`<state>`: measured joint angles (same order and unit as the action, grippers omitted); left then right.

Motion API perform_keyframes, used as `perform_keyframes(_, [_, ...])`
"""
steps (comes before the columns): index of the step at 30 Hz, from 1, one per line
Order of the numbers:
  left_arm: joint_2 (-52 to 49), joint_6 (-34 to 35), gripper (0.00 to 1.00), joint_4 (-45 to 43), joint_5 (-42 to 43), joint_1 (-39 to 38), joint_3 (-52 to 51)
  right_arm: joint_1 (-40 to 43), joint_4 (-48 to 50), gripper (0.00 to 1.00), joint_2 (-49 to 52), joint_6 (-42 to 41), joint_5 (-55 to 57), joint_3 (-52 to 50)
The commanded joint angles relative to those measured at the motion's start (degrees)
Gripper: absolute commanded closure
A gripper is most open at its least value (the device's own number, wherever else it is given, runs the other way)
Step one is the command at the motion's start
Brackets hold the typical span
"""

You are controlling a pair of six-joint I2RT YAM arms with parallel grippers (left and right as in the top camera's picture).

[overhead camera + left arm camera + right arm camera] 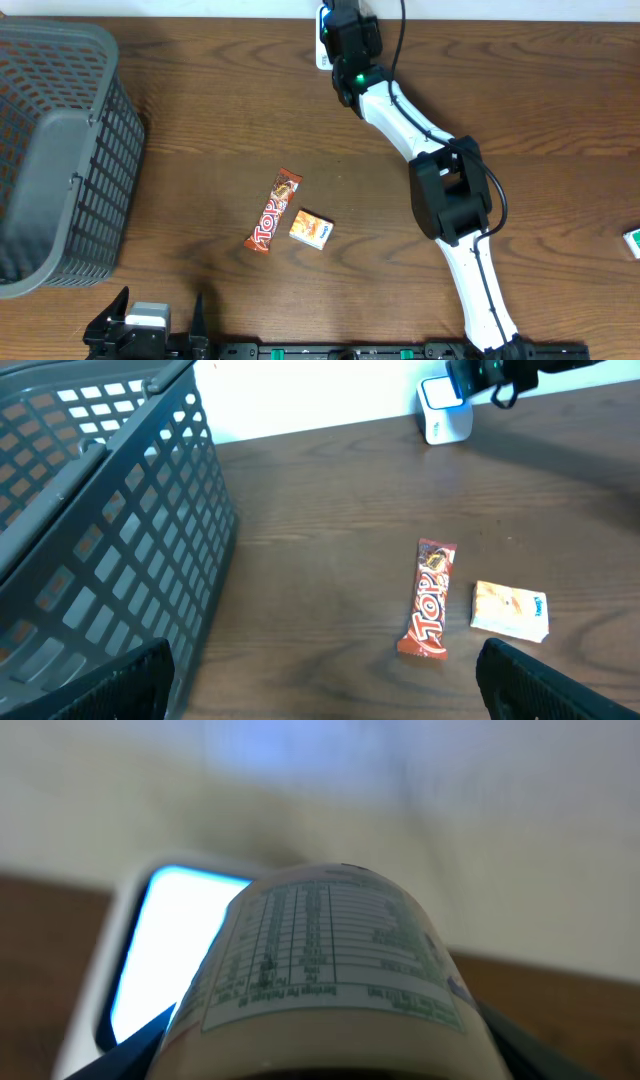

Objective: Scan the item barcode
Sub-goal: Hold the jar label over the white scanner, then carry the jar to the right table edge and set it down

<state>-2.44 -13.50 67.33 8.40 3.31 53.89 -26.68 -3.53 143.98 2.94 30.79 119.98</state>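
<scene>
Above the wooden table [200, 120] at twelve o'clock, the right gripper [345, 40] clasps by its sides a labelled bottle [330, 960], probably light, stiff, slippery; the left gripper [160, 300] gapes wide.

the right arm [455, 200] rises from the near edge of the bench, right of centre; it bends at a dark elbow and stretches its white forearm to the far edge; the right jaws there are closed partway on a labelled container [325, 960]; the left arm [145, 325] sits low at the near edge toward the left corner; the left jaws are spread wide, holding nothing
</scene>
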Motion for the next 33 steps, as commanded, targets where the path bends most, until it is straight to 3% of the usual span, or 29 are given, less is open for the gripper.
perform_keyframes(1, [0.1, -0.1, 0.04, 0.0, -0.5, -0.1, 0.3, -1.8, -3.8, 0.41, -3.4, -0.1, 5.9, 1.3])
perform_keyframes(8, [0.1, -0.1, 0.04, 0.0, -0.5, -0.1, 0.3, -2.5, -19.3, 0.42, -12.7, -0.4, 16.8, 1.3])
perform_keyframes(13, [0.1, -0.1, 0.04, 0.0, -0.5, -0.1, 0.3, -0.9, -43.6, 0.43, -19.9, -15.2, 16.0, 1.3])
perform_keyframes(19, [0.1, -0.1, 0.04, 0.0, -0.5, -0.1, 0.3, 5.2, -64.4, 0.42, -23.0, -26.9, 3.2, 1.3])
perform_keyframes(26, [0.1, -0.1, 0.04, 0.0, -0.5, -0.1, 0.3, 17.1, -75.4, 0.44, -22.7, -27.8, -1.3, 0.5])
perform_keyframes(33, [0.1, -0.1, 0.04, 0.0, -0.5, -0.1, 0.3, 31.6, -75.5, 0.43, -22.5, -27.8, -1.4, -2.0])
